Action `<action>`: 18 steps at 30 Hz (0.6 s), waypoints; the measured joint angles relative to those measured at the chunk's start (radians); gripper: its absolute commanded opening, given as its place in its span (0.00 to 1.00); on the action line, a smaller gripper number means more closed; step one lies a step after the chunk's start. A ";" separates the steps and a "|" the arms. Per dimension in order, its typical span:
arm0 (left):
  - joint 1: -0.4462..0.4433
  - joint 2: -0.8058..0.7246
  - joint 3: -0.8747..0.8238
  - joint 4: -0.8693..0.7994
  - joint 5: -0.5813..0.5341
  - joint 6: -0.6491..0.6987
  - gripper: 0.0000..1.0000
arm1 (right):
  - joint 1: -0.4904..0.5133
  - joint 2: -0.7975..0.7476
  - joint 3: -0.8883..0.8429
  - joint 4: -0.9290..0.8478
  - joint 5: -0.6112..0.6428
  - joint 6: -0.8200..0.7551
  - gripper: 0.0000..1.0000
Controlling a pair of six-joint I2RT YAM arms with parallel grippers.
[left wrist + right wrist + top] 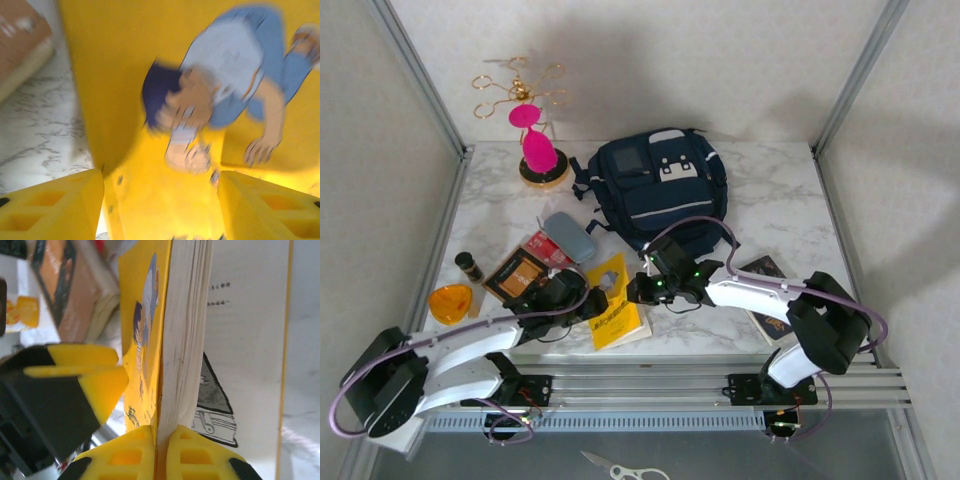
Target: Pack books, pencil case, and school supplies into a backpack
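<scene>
Currently seeing yellow book (617,310) half open at front centre of desk (770,210), between both arms. Reading right gripper (156,440) as clamped on the cover edge, page block just beside. Reading left gripper (160,185) as apart, fingers (50,205) either side over the cartoon cover, not gripping. Also spotting backpack (655,185) at back centre, pencil case (568,236) near its left, just beside red box (545,248) and brown book (517,273). Dark book (767,275) partly under right arm.
</scene>
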 measured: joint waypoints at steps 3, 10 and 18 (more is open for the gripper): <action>0.036 -0.092 0.022 -0.049 -0.011 0.004 0.69 | 0.016 -0.043 0.000 0.001 -0.029 0.010 0.00; 0.137 -0.218 0.154 -0.163 0.010 0.038 0.80 | 0.001 -0.208 0.005 -0.003 -0.040 0.008 0.00; 0.168 -0.181 0.347 -0.177 0.113 0.079 0.87 | -0.184 -0.369 0.016 -0.008 -0.123 -0.014 0.00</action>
